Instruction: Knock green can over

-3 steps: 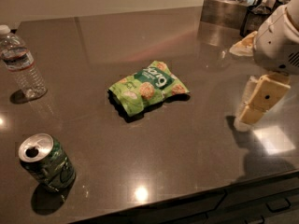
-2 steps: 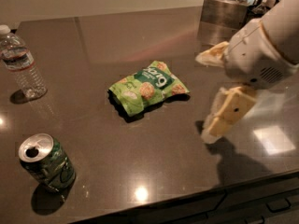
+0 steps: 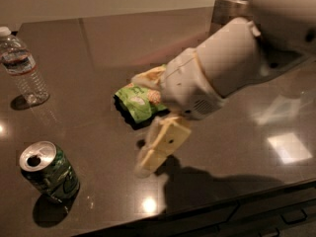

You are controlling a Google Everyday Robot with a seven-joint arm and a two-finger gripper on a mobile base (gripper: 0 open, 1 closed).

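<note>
The green can (image 3: 49, 174) stands upright near the front left corner of the dark table (image 3: 98, 43), its silver top with the pull-tab hole showing. My gripper (image 3: 138, 124) hangs over the middle of the table, to the right of the can and apart from it. Its two cream fingers are spread open and hold nothing. One finger (image 3: 163, 144) points down and left towards the tabletop, the other lies over the snack bag. The big white arm (image 3: 232, 58) reaches in from the upper right.
A flat green snack bag (image 3: 134, 102) lies mid-table, partly hidden behind the gripper. A clear water bottle (image 3: 24, 68) stands at the far left. A metal container (image 3: 232, 9) stands at the back right. The table's front edge (image 3: 222, 206) runs along the bottom.
The arm and gripper have swung left across the table, from the right edge to the middle, and now cover part of the snack bag. The can has not moved.
</note>
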